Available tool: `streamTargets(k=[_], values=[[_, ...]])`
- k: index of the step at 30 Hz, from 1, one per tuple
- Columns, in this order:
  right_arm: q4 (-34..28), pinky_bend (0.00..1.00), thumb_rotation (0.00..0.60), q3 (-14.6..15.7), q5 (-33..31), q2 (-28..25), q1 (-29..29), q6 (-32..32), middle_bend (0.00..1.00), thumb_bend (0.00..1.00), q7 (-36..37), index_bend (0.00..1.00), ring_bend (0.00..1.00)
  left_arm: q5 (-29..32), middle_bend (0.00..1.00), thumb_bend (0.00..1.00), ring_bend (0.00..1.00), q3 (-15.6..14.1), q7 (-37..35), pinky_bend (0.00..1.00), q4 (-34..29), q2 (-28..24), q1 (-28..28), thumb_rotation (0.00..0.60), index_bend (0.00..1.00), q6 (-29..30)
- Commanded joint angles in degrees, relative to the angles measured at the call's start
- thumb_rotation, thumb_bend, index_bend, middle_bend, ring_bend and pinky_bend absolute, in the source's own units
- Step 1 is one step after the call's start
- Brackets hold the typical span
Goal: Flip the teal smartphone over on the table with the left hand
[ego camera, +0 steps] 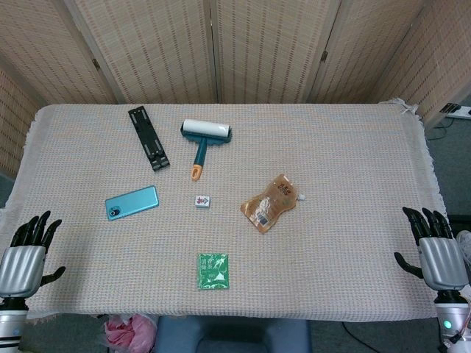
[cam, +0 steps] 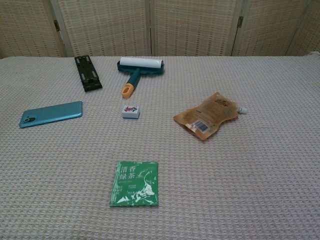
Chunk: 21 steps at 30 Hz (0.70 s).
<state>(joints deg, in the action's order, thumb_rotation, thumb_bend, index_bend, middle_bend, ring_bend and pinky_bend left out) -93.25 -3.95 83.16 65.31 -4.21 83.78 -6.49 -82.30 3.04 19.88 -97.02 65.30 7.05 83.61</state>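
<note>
Teal smartphone lies flat with its camera side up at the left of the frame, slightly above the middle, on the woven tablecloth, well apart from everything else. It looks thin, rigid and smooth-backed, so probably slippery and fairly light; being so low on the cloth, it likely offers hold only along its long edges, where fingers could lift one side and tip it over. Left hand sits in the lower left corner at the table's edge, below the phone and well short of it, fingers spread apart, holding nothing. Right hand, in the lower right corner, is likewise spread and empty.
</note>
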Motion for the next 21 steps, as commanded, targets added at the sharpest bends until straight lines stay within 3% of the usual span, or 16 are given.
streamTargets(k=[1, 17, 21], values=[[-0.1, 0.08, 0.600, 0.0, 0.1, 0.0, 0.1, 0.2, 0.12, 0.16, 0.2, 0.08, 0.08, 0.0, 0.05, 0.13, 0.04, 0.1, -0.3, 0.15, 0.0, 0.0, 0.0, 0.600, 0.15, 0.0], [-0.6, 0.08, 0.600, -0.4, 1.0, -0.7, 0.6, 1.9, 0.12, 0.16, 0.5, 0.08, 0.08, -2.5, 0.13, 0.13, 0.12, 1.9, -3.9, 0.15, 1.6, 0.2, 3.4, 0.600, 0.15, -1.8], [-1.2, 0.08, 0.600, -0.8, 1.8, -1.3, 0.4, 2.7, 0.12, 0.16, 0.3, 0.08, 0.08, -2.8, 0.16, 0.13, 0.13, 3.6, -4.2, 0.15, 1.2, 0.3, 7.9, 0.600, 0.19, -6.9]])
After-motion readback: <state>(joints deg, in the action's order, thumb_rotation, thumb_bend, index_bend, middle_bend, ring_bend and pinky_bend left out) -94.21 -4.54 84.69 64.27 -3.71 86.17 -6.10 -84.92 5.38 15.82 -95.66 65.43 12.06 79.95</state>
